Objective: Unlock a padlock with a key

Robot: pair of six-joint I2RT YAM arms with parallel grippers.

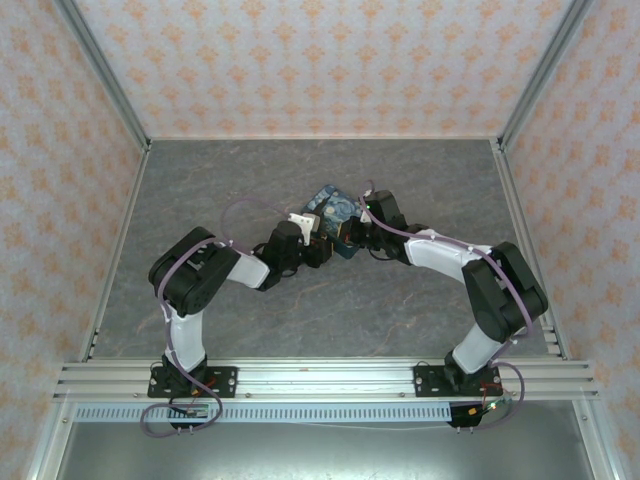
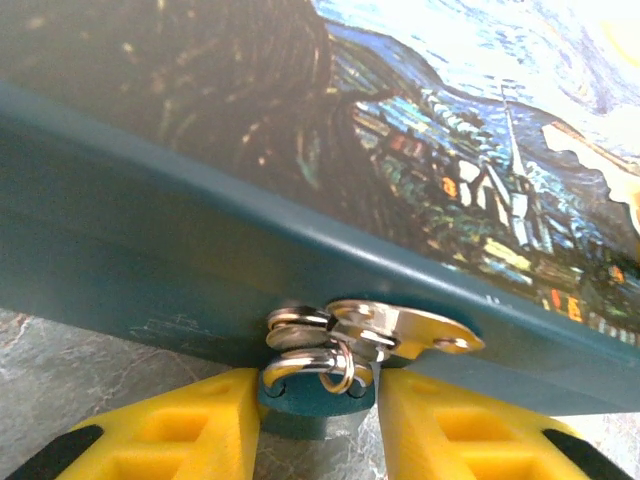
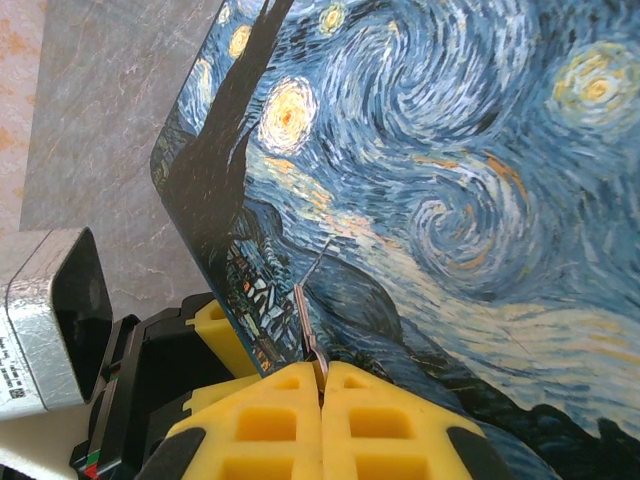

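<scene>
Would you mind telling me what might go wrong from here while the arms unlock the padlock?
1. The right tool pinches the key by its thin end, so it might twist or slip when pushed into the lock.
2. The padlock hangs from the hasp on the tin, gripped by the left tool; a pull could drag or tip the tin.
3. The key sits over the tin's printed lid and may scrape it.

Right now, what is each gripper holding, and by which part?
The left gripper clasps the padlock by its body, just below the tin. The right gripper pinches a thin key by its near end.
</scene>
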